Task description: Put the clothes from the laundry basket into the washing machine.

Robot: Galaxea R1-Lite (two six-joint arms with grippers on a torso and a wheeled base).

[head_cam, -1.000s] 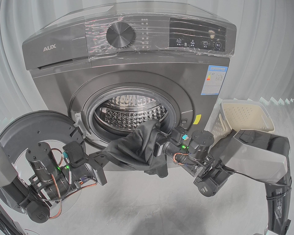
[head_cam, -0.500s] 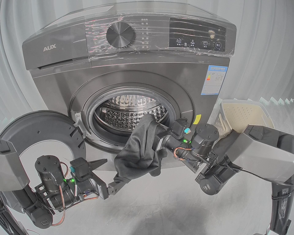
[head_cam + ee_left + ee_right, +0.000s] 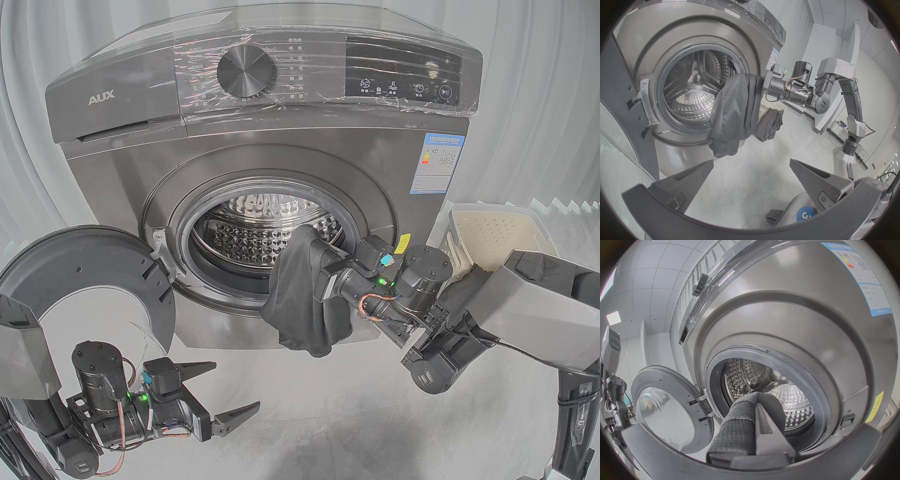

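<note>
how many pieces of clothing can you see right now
2. One dark garment hangs from the right gripper at the washing machine's door opening. A second garment hangs over the laundry basket's edge. More may lie hidden inside the basket.

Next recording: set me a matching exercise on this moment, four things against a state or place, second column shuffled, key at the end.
Things:
1. left claw
2. right claw
3. washing machine door
4. laundry basket

States or places:
A. beige, beside the washing machine, on the robot's right
B. shut on the black garment at the drum opening
C. open, low above the floor
D. swung open to the robot's left

Pairs: 1-C, 2-B, 3-D, 4-A
</note>
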